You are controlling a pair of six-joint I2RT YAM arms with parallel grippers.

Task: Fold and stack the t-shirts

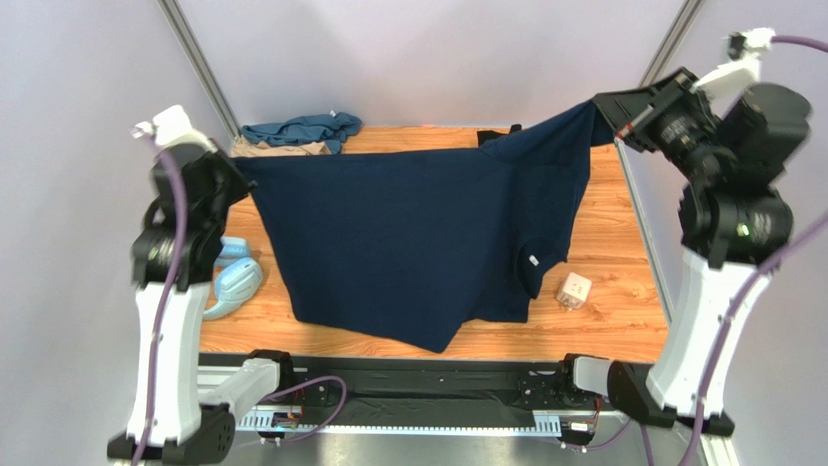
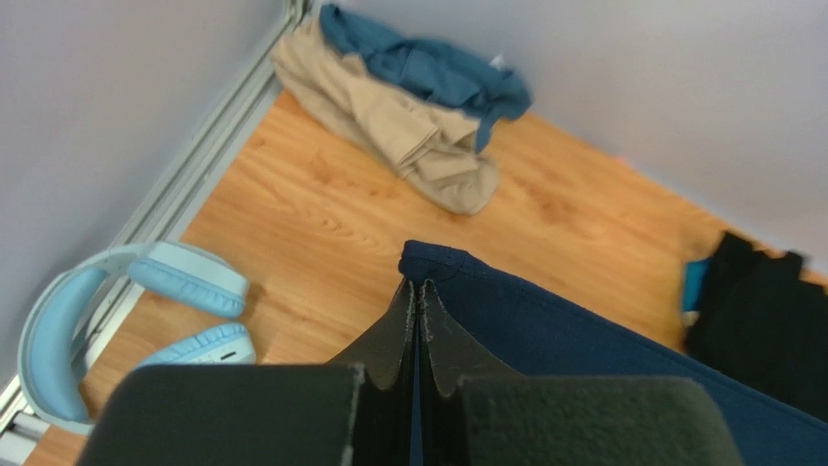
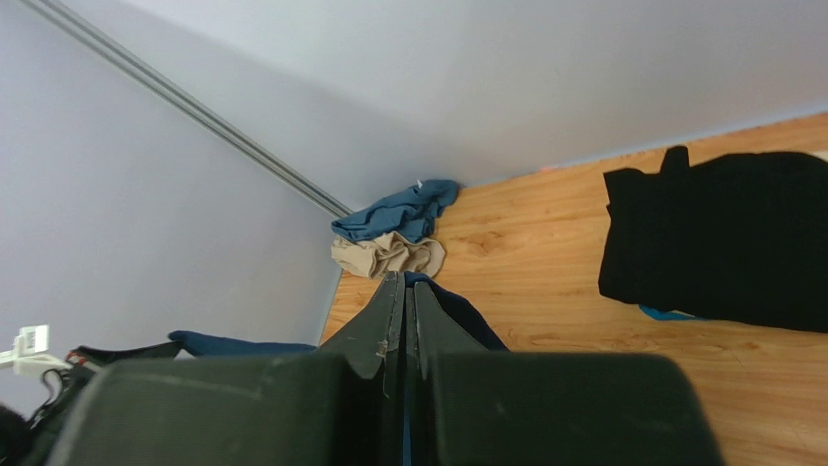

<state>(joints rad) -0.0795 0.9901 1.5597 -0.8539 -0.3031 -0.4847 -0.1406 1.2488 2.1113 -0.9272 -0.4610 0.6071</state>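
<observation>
Above the worktop (image 1: 627, 243), the navy t-shirt (image 1: 418, 243) hangs stretched between the arms, the left pincer (image 2: 420, 291) clenched on one edge and the right pincer (image 3: 403, 283) on the other, likely to spread it flat for folding; the teal t-shirt (image 1: 301, 126) and tan t-shirt (image 1: 280, 149) lie crumpled at the far-left corner

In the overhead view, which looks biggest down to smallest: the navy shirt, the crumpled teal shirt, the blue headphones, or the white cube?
1. navy shirt, by far, though held up nearer the camera.
2-3. teal shirt and headphones look alike; the left arm partly hides the headphones.
4. white cube.
</observation>
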